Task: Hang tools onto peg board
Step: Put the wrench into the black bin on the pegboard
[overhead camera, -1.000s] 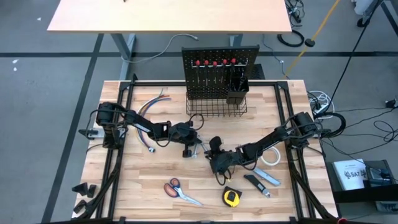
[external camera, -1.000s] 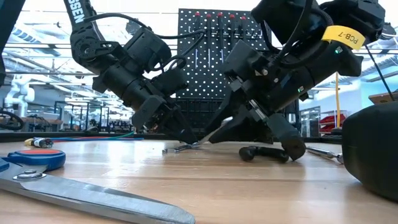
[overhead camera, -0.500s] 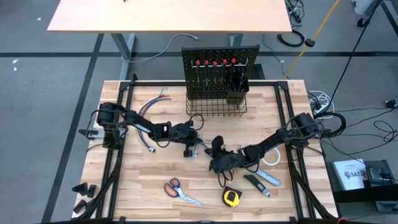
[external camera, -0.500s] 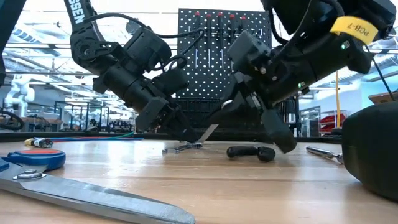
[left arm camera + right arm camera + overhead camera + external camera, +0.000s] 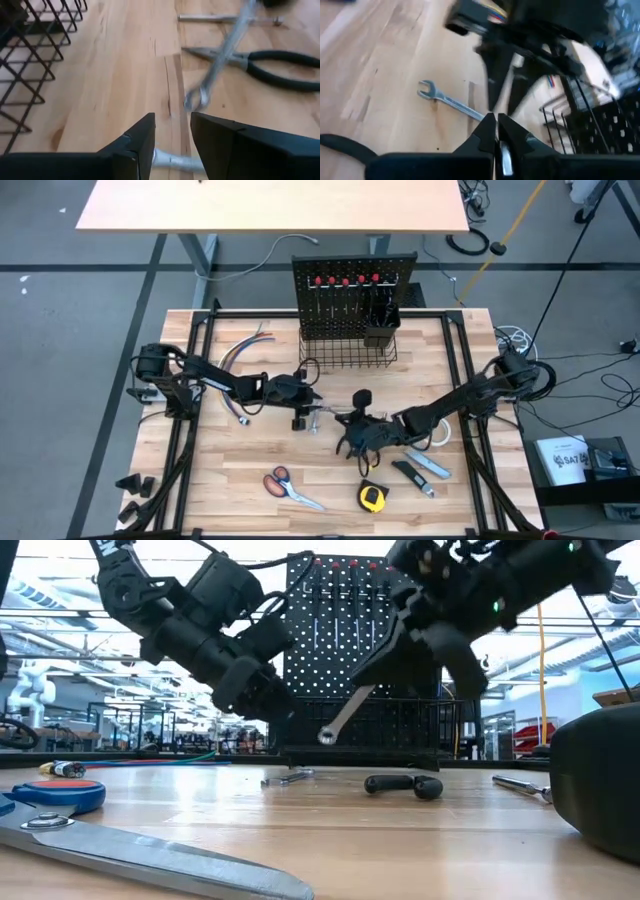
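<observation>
Peg board (image 5: 352, 292) stands upright at the worktop's (image 5: 220, 470) far edge. Right tool (image 5: 352, 420) is clenched on a wrench (image 5: 345, 712), lifted clear of the worktop before the board. Left tool (image 5: 310, 402) is released over another wrench (image 5: 451, 101) lying flat beside black-handled pliers (image 5: 270, 67).

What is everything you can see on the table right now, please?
peg board: one, black, upright, far edge
wire basket: one, black, at board's base
screwdrivers: five, red-handled, on board
wires: one bundle, coloured, left of basket
lying wrench: one, silver, mid-table
held wrench: one, silver, raised mid-table
pliers: one, black-handled, mid-table
scissors: one, orange-handled, near edge
tape measure: one, yellow, near edge
utility knife: one, grey-blue, right of tape measure
tape roll: one, white, right side
left gripper: open, over lying wrench
right gripper: shut on held wrench
</observation>
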